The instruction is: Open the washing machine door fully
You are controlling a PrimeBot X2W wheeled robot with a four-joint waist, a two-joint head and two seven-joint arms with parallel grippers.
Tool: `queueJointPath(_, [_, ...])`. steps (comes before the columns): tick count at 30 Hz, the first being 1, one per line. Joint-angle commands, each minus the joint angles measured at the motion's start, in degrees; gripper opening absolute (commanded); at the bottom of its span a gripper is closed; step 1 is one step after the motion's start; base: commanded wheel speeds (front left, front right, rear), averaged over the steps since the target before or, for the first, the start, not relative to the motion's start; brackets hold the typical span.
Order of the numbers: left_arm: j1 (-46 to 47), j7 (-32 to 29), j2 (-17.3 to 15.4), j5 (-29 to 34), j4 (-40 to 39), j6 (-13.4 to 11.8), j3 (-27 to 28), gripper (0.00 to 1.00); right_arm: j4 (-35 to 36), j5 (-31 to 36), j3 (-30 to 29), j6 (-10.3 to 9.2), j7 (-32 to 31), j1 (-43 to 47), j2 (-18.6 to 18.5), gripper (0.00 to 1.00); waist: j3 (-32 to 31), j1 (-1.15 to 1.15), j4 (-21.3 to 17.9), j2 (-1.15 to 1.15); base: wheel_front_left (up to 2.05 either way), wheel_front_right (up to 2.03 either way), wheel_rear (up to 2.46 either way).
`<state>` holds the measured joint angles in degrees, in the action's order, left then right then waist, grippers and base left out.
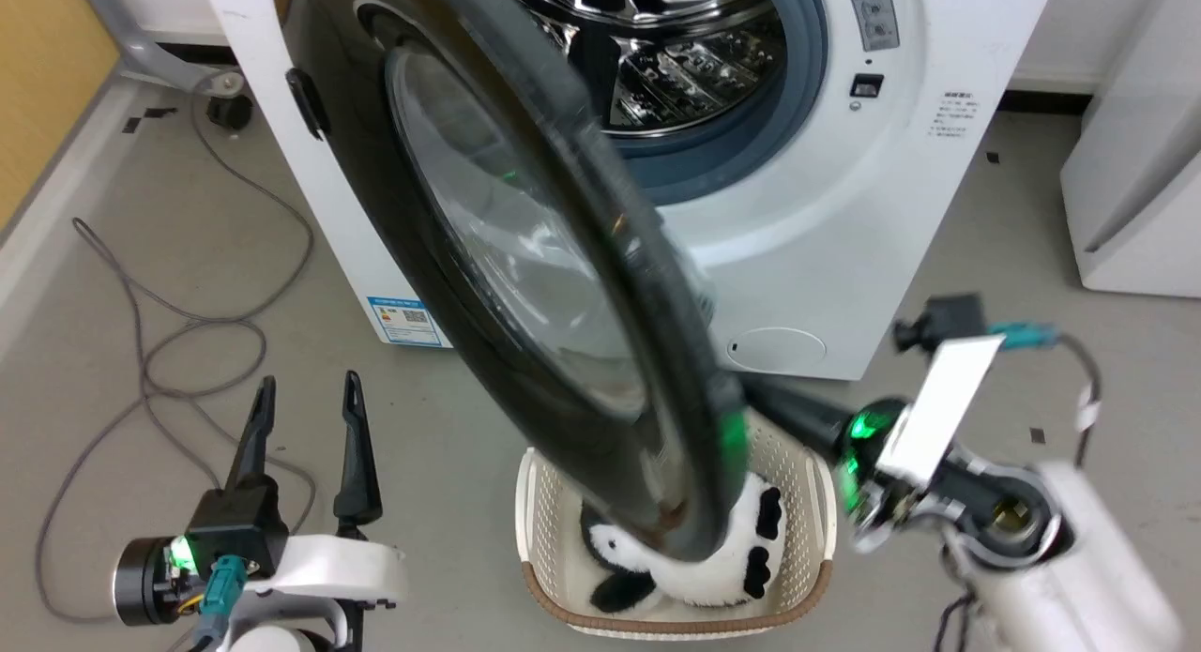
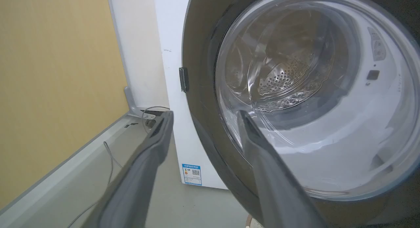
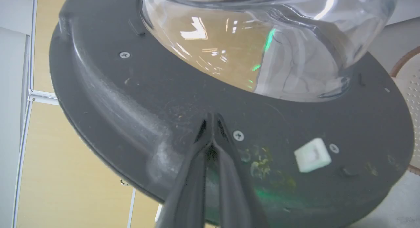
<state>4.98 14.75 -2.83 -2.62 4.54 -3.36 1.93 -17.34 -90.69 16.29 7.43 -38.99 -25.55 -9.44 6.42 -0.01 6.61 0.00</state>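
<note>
1. While the white washing machine (image 1: 807, 258) stands with its steel drum exposed, the job is only part done. Judged roughly halfway.
2. Washing machine door (image 1: 507, 258): hinged on the robot's left and swung partly out, at a slant in the head view. Its lower rim hangs over the basket. Risk: if the push is lost, the door may drift back toward shut.
3. Perforated laundry basket (image 1: 535, 502): on the floor in front of the machine, under the door's rim. Cannot tell whether they touch. The rim could catch on it.
4. Panda plush (image 1: 694, 577): lies in the basket, partly hidden by the door.
5. Right gripper (image 3: 212, 118): fingers pressed together, holding nothing, tips against the door's dark inner face near a screw. That face is smooth, so the tips may skid toward the glass bowl or off the edge.
6. Left gripper (image 1: 310, 382): fingers spread, empty, low on the door's outer side. It looks to be in the swing path, so the door could strike it.
7. Grey cable (image 1: 141, 333): loops on the floor at the left, could snag the wheels.
</note>
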Motion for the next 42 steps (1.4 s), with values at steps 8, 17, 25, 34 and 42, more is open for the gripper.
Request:
queueJointPath(8, [-1.3, 0.2, 0.0, -0.2, 1.3, 0.2, -1.1, 1.0, 3.7, 0.0, 4.0, 0.06, -0.7, 6.2, 3.4, 0.0, -0.9, 0.01, 0.7, 0.0, 0.0, 0.0, 0.0])
queueJointPath(17, [-2.0, 0.2, 0.0, -0.4, 1.9, 0.0, -1.1, 1.0, 5.3, 0.1, 9.1, 0.06, -0.1, 11.0, 5.6, 0.0, -1.9, 0.01, 1.0, 0.0, 0.0, 0.0, 0.0])
queueJointPath(25, [-3.6, 0.2, 0.0, -0.5, 2.5, 0.0, -1.3, 1.0, 9.9, 2.3, 6.9, 0.06, 6.9, 15.0, 5.4, 0.0, -4.6, 0.01, 0.7, 0.0, 0.0, 0.0, 0.0])
queueJointPath(34, [-4.6, 0.2, 0.0, -0.5, 2.3, -0.1, -1.0, 1.0, 20.5, 19.7, 4.9, 0.06, 32.7, 15.7, -0.5, 0.0, -6.1, 0.01, -0.8, 0.0, 0.0, 0.0, 0.0])
queueJointPath(42, [-5.4, 0.2, 0.0, -0.3, 1.9, 0.1, 0.0, 1.0, 14.7, 43.2, 1.8, 0.06, 53.8, 15.6, -6.9, 0.0, -7.0, 0.01, -2.0, 0.0, 0.0, 0.0, 0.0])
